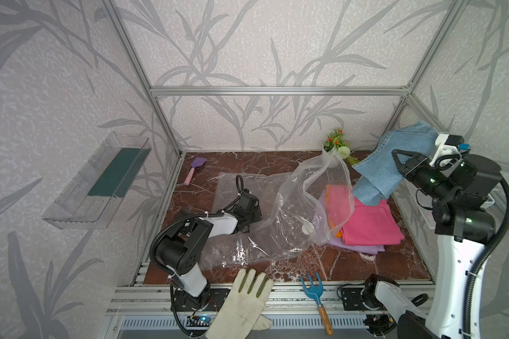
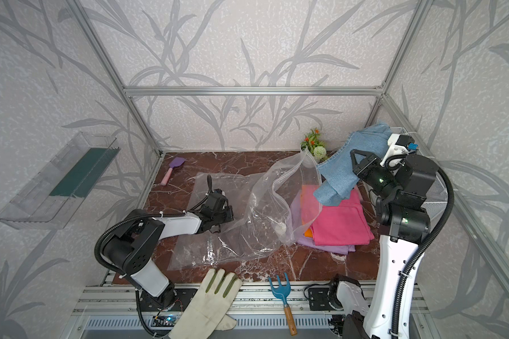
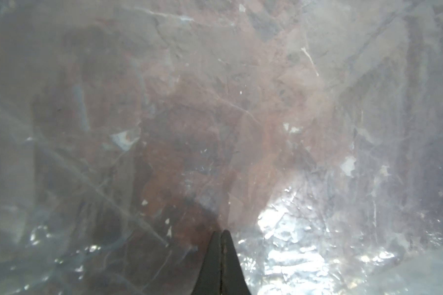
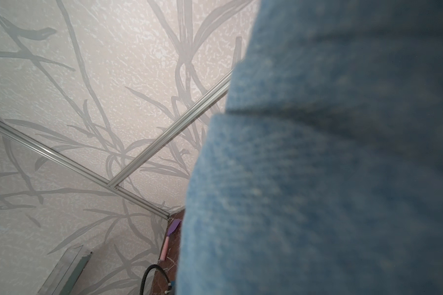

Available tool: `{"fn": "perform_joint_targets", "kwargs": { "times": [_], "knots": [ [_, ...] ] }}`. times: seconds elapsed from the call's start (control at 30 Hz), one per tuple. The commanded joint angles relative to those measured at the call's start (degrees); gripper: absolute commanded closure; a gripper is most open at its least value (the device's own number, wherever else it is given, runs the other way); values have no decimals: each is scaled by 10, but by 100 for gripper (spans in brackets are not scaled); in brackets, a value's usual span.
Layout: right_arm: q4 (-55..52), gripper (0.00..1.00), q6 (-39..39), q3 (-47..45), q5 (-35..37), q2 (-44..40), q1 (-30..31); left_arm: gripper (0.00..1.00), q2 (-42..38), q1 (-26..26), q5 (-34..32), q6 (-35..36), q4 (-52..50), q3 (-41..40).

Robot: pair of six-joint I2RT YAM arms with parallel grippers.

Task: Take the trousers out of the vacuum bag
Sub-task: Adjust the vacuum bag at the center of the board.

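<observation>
The right gripper (image 1: 396, 158) is clamped on the light blue denim trousers (image 1: 376, 173), high at the frame's right edge. Their loose end hangs just over the folded hot pink trousers (image 1: 368, 226); it could drag that pile or snag the upstanding mouth of the crinkly clear plastic vacuum bag (image 1: 276, 211). Their long axis slants upper right to lower left. The left gripper (image 3: 221, 236), jaws together, presses the bag mid-frame.

Beside the vacuum bag (image 1: 276, 211), largely buried under pink trousers (image 1: 370, 226): orange trousers (image 1: 337, 233), lilac trousers (image 1: 362, 248). Blurred across the right wrist view: denim trousers (image 4: 330, 166), apparently masking the right gripper (image 1: 398, 160).
</observation>
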Motion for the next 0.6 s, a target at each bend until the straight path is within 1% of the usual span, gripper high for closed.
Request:
{"fn": "perform_joint_targets", "kwargs": {
  "times": [0.0, 0.1, 0.23, 0.37, 0.4, 0.47, 0.53, 0.57],
  "knots": [
    [50, 100, -62, 47, 43, -39, -1, 100, -19, 2, 4, 12, -79, -10],
    [29, 100, -77, 25, 59, -41, -1, 100, -52, 2, 7, 19, -80, -6],
    [44, 100, -71, -38, 54, -50, -1, 100, -103, 2, 13, 36, -93, 9],
    [70, 100, -59, -92, 55, -56, -1, 81, -155, 1, 15, 59, -121, 38],
    [79, 100, -57, -102, 54, -58, -1, 76, -169, 2, 13, 62, -126, 44],
    [93, 100, -53, -122, 54, -60, -1, 60, -199, 1, 11, 68, -141, 63],
    [96, 100, -54, -131, 58, -60, -1, 49, -226, -2, 14, 70, -152, 80],
    [98, 100, -53, -137, 58, -61, -1, 44, -239, -4, 27, 74, -149, 86]
  ]
}}
